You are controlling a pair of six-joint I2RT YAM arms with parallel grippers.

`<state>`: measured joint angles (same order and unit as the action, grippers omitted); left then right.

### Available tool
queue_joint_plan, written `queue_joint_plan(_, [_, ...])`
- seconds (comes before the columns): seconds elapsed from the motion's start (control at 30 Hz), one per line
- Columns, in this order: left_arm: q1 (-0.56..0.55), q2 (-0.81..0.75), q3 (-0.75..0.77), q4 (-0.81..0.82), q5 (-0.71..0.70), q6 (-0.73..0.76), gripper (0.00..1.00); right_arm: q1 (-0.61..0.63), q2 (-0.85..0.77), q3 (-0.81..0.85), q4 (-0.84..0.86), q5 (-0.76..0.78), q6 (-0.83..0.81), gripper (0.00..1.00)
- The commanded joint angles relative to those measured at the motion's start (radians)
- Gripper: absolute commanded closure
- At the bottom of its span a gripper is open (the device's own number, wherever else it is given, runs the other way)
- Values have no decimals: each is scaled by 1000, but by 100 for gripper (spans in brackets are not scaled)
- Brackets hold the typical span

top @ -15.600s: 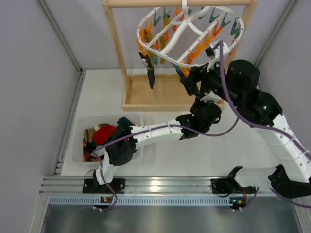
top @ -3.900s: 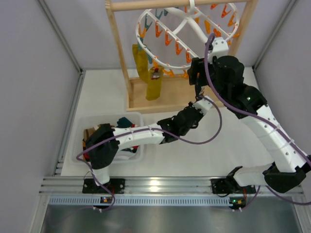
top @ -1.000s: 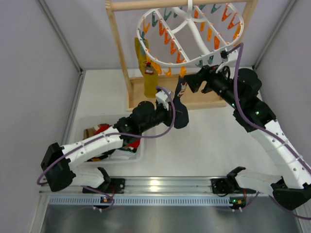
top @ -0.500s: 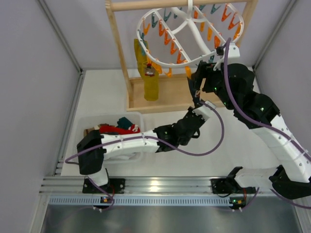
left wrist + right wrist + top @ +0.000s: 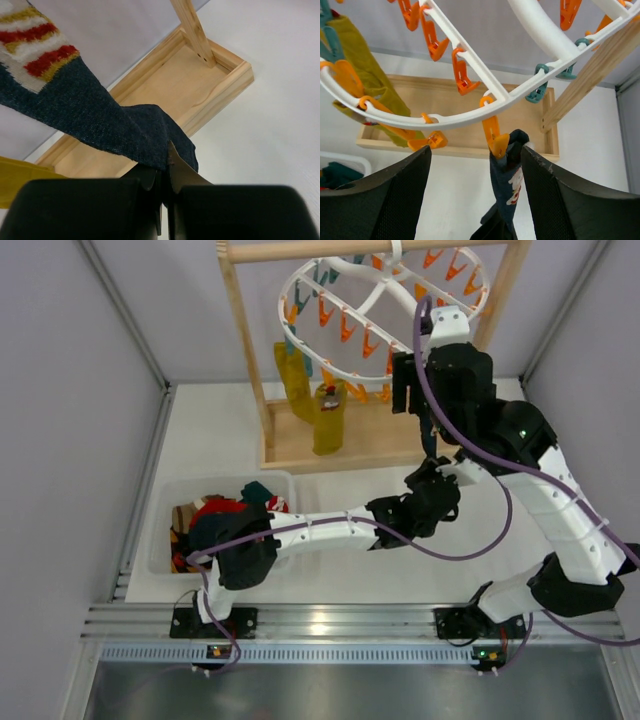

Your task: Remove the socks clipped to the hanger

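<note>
Finding: the left end effector [image 5: 163, 192] is shifting rightward and is now pinching the lower end of the dark navy knitted sock [image 5: 100, 115]. The right end effector [image 5: 472, 197] is at the white oval plastic hanger [image 5: 540, 32], fingers apart. The hanger is swinging, carrying the mustard yellow fabric socks [image 5: 328, 420] rightward.

hanger [image 5: 378, 295] over the stand base [image 5: 370, 440] — bin [image 5: 160, 512] of socks [image 5: 212, 512] lies front-left.

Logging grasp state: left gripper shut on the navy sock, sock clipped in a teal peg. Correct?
No: the peg is orange, not teal; the right wrist view shows it. The left gripper is shut on the navy sock, which that peg holds.
</note>
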<state>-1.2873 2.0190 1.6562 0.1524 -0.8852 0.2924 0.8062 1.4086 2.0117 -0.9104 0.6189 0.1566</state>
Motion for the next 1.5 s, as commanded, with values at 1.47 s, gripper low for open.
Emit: queue_joint_plan(1.47, [-47,72,183,18,26,39,100,11,21,-327,473,443,-224,50])
